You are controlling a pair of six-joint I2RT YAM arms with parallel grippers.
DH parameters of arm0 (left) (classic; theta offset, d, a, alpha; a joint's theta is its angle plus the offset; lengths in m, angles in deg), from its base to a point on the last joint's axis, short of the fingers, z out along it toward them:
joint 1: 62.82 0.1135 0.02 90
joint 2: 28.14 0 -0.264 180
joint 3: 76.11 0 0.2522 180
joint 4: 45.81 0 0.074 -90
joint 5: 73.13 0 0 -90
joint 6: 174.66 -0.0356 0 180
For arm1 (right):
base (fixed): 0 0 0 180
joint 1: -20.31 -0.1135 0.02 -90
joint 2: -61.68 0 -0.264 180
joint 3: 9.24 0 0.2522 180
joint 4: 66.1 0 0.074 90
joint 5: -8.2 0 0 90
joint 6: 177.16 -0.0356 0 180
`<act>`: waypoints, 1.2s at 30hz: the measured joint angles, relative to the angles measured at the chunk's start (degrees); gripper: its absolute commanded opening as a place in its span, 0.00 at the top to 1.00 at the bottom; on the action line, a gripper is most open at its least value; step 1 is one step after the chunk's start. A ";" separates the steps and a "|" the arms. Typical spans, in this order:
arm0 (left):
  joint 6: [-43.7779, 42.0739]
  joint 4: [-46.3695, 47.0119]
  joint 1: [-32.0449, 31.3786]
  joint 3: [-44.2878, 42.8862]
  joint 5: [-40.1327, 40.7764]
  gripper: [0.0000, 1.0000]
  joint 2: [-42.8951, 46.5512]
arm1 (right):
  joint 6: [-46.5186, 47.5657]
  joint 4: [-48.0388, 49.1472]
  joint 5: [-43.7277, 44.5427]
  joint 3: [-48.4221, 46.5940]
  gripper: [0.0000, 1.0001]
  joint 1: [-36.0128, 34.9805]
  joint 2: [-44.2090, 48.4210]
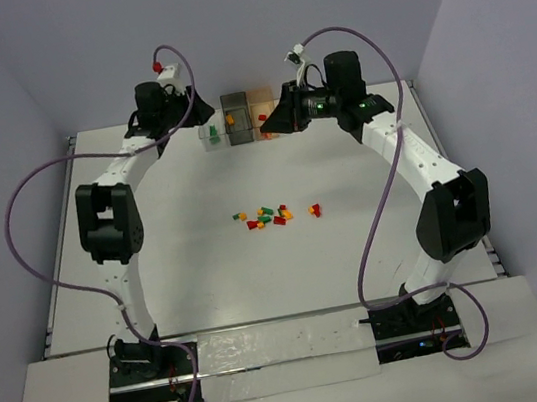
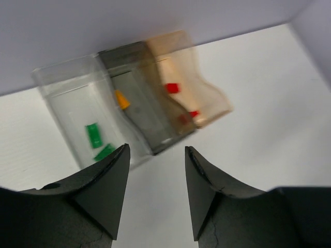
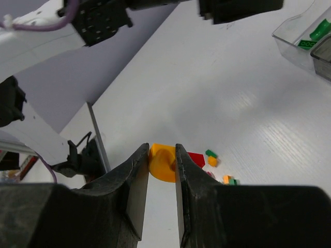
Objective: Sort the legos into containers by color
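Three containers stand in a row at the back: clear (image 1: 207, 140), smoky dark (image 1: 239, 104) and orange-tinted (image 1: 260, 101). In the left wrist view the clear container (image 2: 72, 108) has two green legos (image 2: 93, 135), the dark container (image 2: 150, 124) an orange-yellow lego (image 2: 122, 99), the orange-tinted container (image 2: 212, 98) red legos (image 2: 172, 88). My left gripper (image 2: 155, 151) hangs open and empty just before them. By the orange-tinted box, my right gripper (image 3: 161, 150) is shut on an orange-yellow lego (image 3: 164, 164). Several loose legos (image 1: 265, 217) lie mid-table.
A small cluster of red and orange legos lies slightly right of the loose pile. Grey walls close in behind the boxes and along both sides. Purple cables loop off both arms. A metal rail (image 1: 62, 242) runs along the table's left edge.
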 measured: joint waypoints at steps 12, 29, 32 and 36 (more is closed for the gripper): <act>15.76 28.21 -4.19 33.12 -30.19 0.46 30.88 | -30.29 25.50 -5.69 11.13 1.00 2.49 -0.84; 18.95 46.01 -3.31 37.89 -50.66 0.42 31.06 | -64.13 53.02 -14.99 19.62 1.00 2.96 -3.78; 19.56 47.49 -3.31 37.89 -51.07 0.43 31.06 | -65.01 53.83 -15.91 19.62 1.00 2.65 -3.78; 19.78 48.22 -3.63 37.89 -51.09 0.43 31.06 | -65.37 53.81 -16.56 19.62 1.00 1.64 -3.78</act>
